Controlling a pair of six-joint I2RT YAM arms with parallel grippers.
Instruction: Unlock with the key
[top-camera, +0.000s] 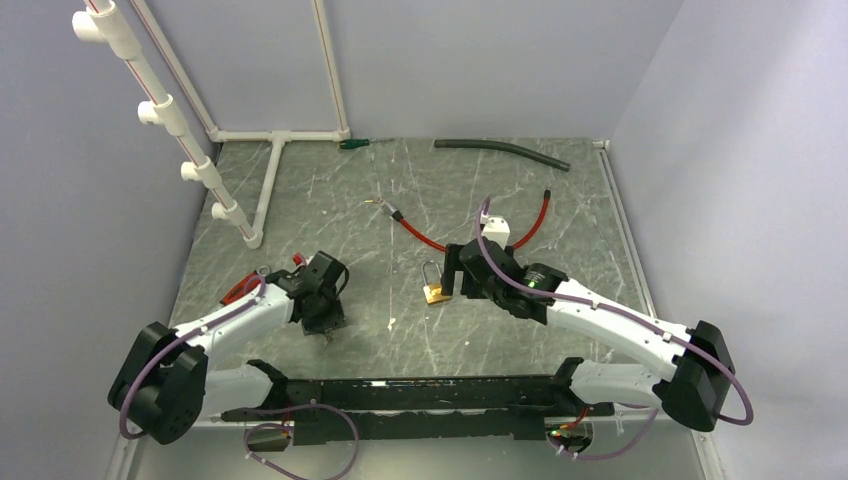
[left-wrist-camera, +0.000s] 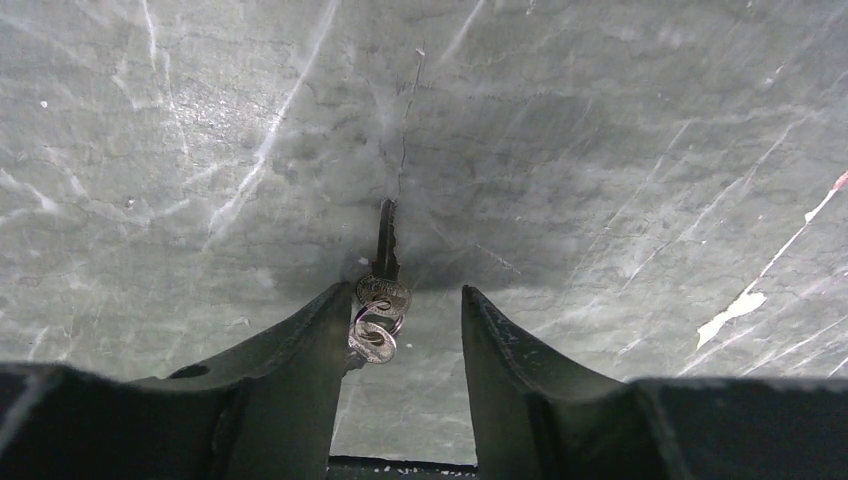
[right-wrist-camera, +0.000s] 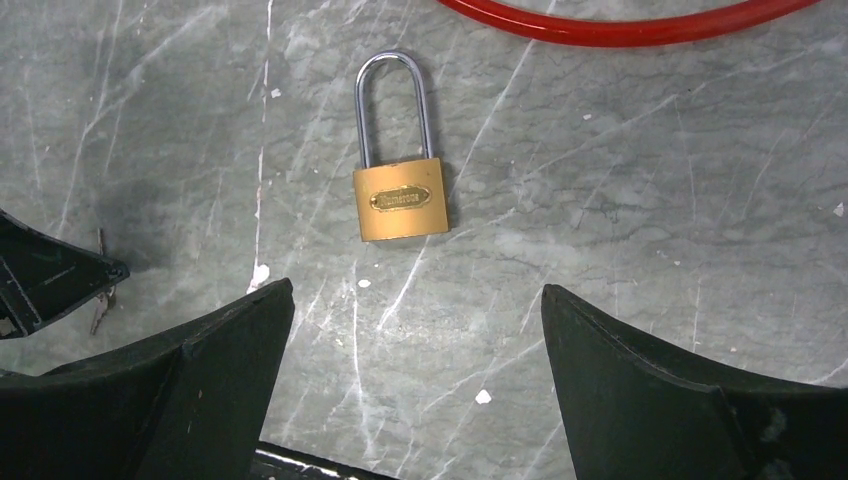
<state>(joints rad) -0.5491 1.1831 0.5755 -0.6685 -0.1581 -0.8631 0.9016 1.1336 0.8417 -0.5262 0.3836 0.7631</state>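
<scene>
From above, the left claw (top-camera: 323, 325) points down at the grey worktop (top-camera: 400, 340), well left of the brass padlock (top-camera: 434, 293). The padlock lies flat just beside the right claw (top-camera: 447, 283). A red cable (top-camera: 440, 243) curves beyond them.

Left wrist: the left claw's jaws stand apart. The key (left-wrist-camera: 386, 240) lies flat on the worktop between the tips, blade pointing away, its ring (left-wrist-camera: 376, 335) against one finger.

Right wrist: the right claw gapes wide, gripping nothing. The padlock lies ahead of it, shackle closed and pointing toward the cable.
</scene>
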